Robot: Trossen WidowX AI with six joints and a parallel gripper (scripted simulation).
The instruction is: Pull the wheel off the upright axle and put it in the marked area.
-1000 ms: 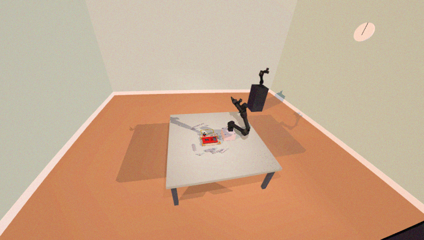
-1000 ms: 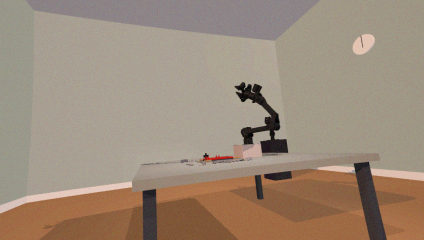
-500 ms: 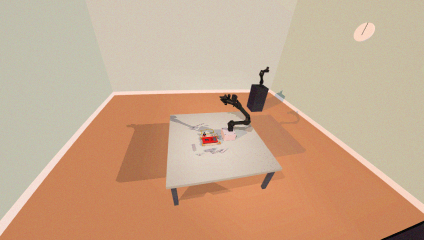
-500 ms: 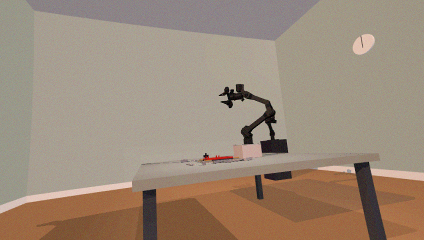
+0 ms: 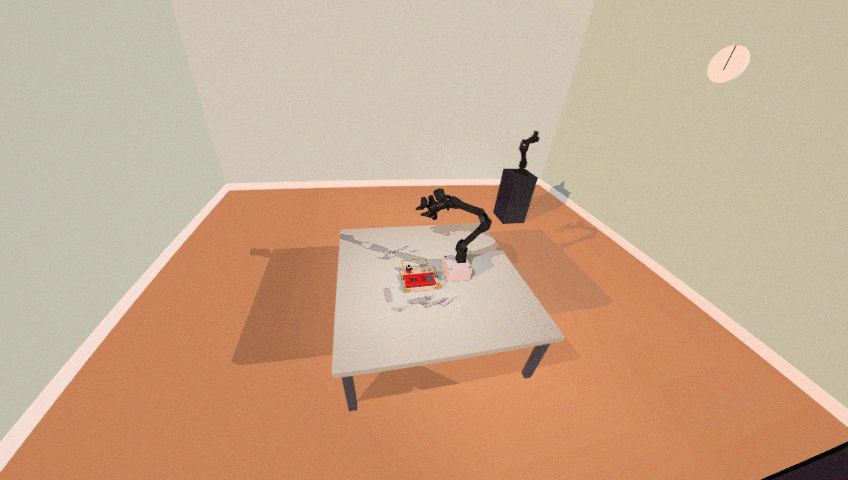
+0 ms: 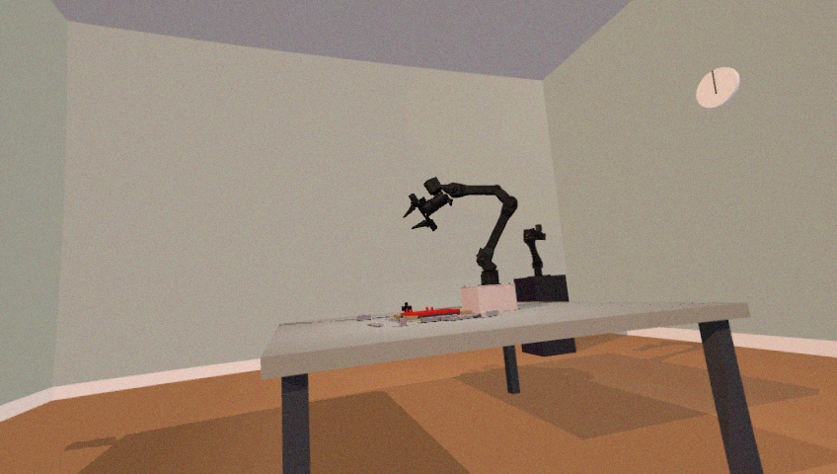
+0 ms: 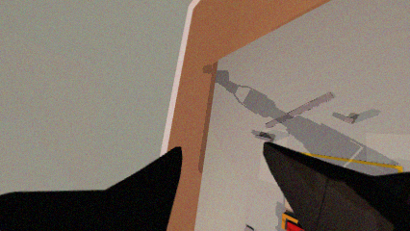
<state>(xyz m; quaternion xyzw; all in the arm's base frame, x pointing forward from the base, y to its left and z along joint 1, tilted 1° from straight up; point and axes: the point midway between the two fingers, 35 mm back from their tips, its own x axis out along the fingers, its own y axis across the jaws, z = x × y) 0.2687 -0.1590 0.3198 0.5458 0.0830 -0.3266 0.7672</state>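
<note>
My gripper (image 5: 420, 210) (image 6: 408, 222) (image 7: 222, 150) is open and empty, high above the table and tilted forward and down. A small dark thing, which looks like the wheel on its upright axle (image 5: 408, 268) (image 6: 406, 306), stands at the back left of the red fixture (image 5: 419, 280) (image 6: 434, 313). The axle itself is too small to make out. In the top view a yellow outline (image 5: 414, 259) lies on the table just behind the wheel; part of a yellow line (image 7: 356, 160) shows in the wrist view beside my right finger, which hides the wheel there.
Flat grey pieces (image 5: 387, 294) (image 7: 300, 110) lie around the fixture on the table (image 5: 368, 339) (image 6: 352, 349). My arm stands on a pale base block (image 5: 457, 270) (image 6: 489, 298) right of the fixture. Another arm stands on a dark pedestal (image 5: 515, 196) behind the table.
</note>
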